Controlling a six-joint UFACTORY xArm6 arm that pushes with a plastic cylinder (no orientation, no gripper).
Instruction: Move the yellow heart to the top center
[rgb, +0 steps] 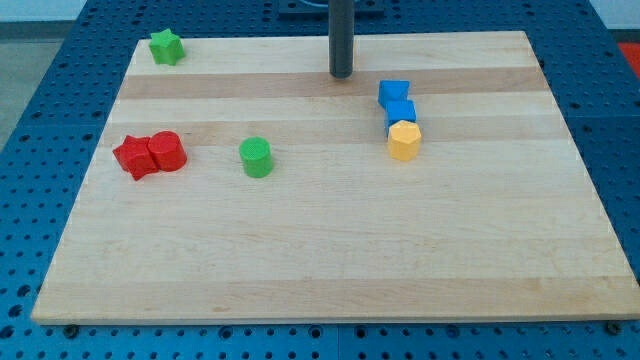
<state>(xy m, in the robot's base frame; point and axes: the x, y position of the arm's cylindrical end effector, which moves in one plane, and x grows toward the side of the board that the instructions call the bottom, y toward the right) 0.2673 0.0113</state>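
The only yellow block (404, 140) lies right of the board's centre; its shape looks more like a hexagon than a heart. It touches a blue block (401, 112) just above it, and a second blue block (393, 93) sits above that one. My tip (342, 74) rests on the board near the view's top centre, up and to the left of the blue blocks and apart from them.
A green star (166, 46) lies at the top left corner. Two red blocks (148, 155) touch each other at the left. A green cylinder (256, 157) stands left of centre. The wooden board (330, 260) sits on a blue pegboard.
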